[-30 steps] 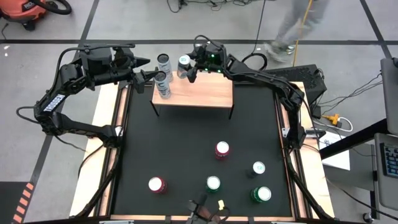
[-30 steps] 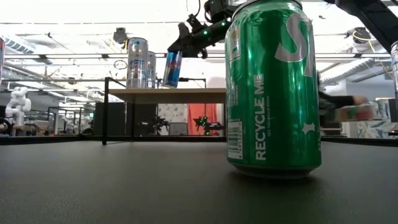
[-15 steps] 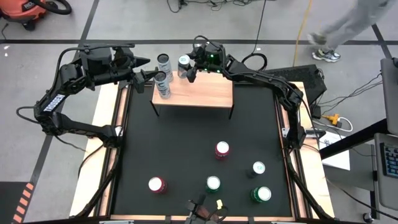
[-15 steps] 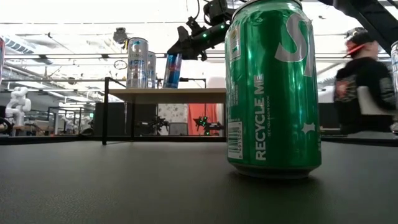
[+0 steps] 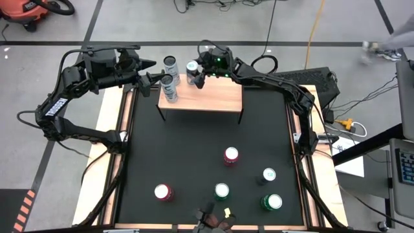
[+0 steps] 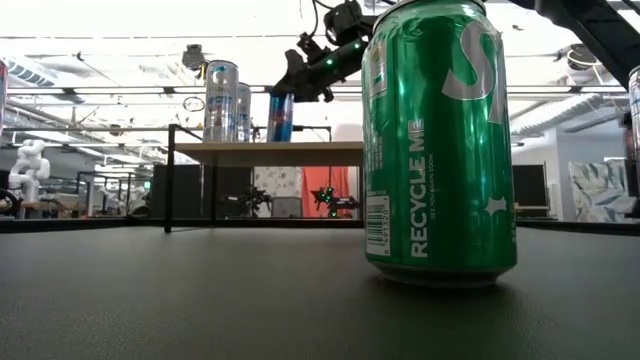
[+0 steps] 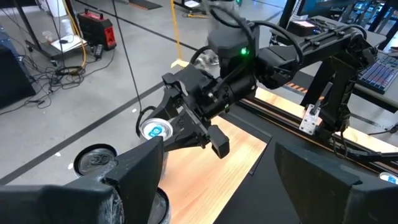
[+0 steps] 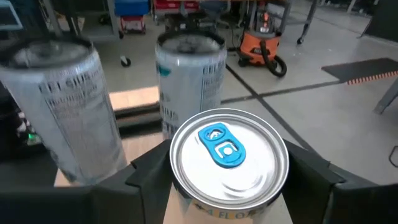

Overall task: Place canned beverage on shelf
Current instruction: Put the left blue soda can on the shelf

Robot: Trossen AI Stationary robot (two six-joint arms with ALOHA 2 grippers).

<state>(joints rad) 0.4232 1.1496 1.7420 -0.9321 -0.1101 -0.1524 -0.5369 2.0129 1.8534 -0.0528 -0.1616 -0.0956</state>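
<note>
At the shelf's (image 5: 207, 98) back edge, the right pincer (image 5: 196, 72) grips a blue-tabbed can (image 5: 192, 66). The low view shows it standing upright on the board. The left pincer (image 5: 154, 77) hangs spread, empty, beside the shelf's left corner.

8 cans (image 5: 231, 156), 1 shelf (image 5: 217, 98), 2 arms (image 5: 71, 84).

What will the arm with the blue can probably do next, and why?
Probably open its fingers and lift away. The right gripper holds the blue can upright, its base seemingly down on the shelf beside two silver cans. The left gripper waits open by the shelf's left end.
</note>
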